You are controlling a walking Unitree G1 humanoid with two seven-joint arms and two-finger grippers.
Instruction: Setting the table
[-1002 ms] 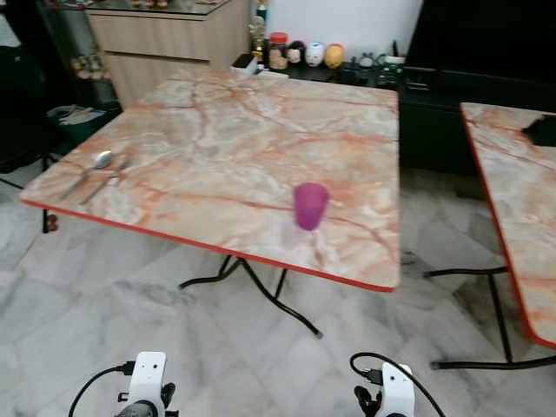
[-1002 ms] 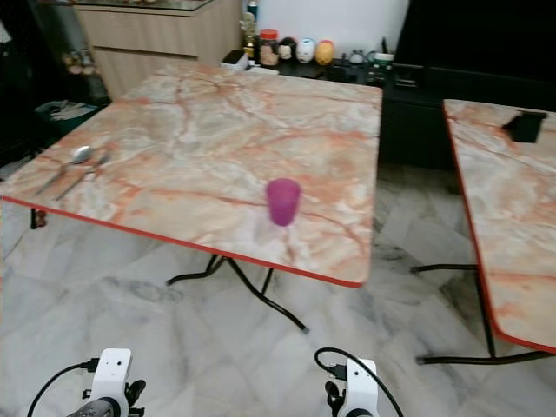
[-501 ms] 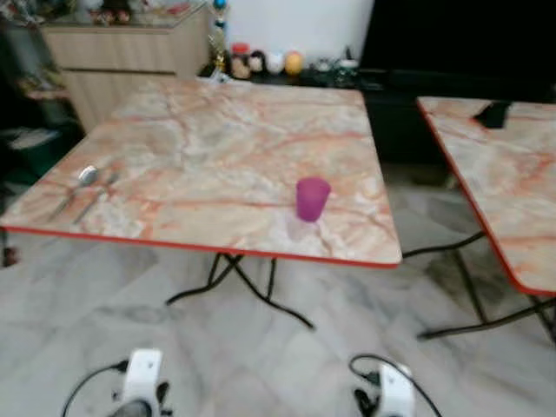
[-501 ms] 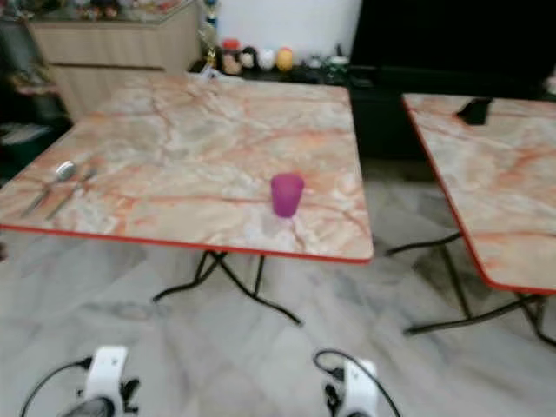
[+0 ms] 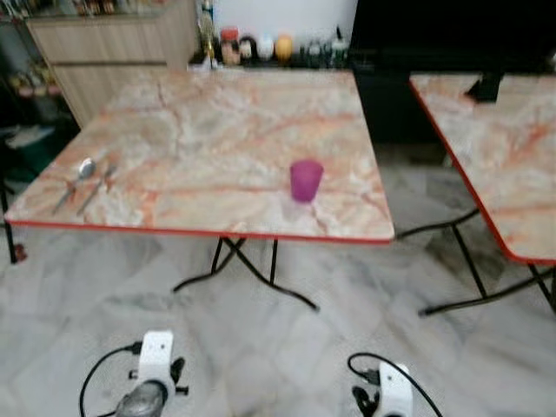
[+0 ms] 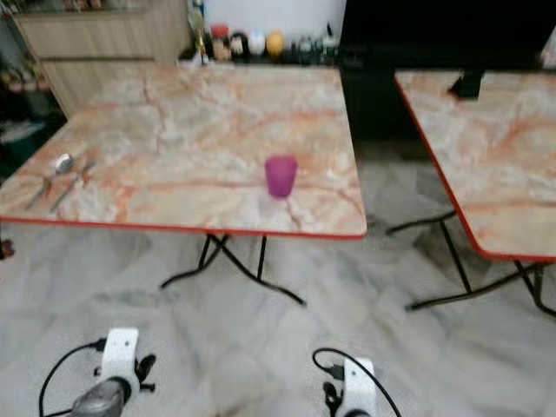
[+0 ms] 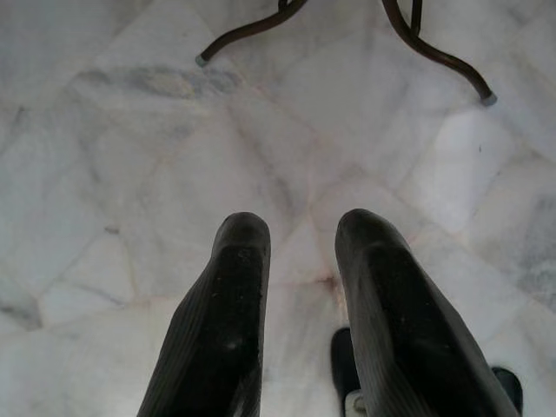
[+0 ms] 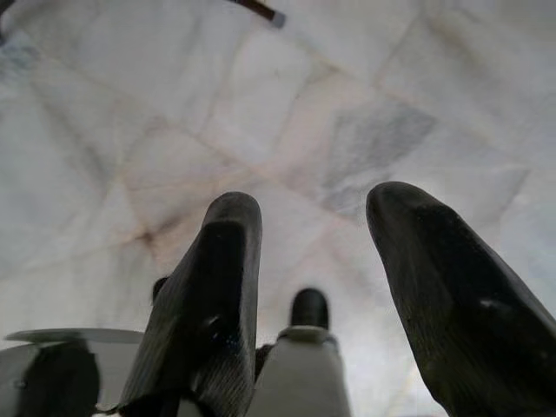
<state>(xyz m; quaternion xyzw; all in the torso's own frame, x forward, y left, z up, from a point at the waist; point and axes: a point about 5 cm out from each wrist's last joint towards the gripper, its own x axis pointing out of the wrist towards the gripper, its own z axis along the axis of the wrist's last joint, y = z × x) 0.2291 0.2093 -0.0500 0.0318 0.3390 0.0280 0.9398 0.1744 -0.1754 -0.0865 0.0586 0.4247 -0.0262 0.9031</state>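
I am standing off from the table, both arms hanging idle.

Through the head camera I am seeing the orange-veined marble-patterned table with a purple plastic cup near its front edge and a metal spoon lying beside a metal fork at its left corner. The left wrist view is showing the left gripper parted and empty over pale floor tiles; the right wrist view is showing the right gripper likewise spread, gripping nothing. I judge this the approach step; next calls for walking closer.
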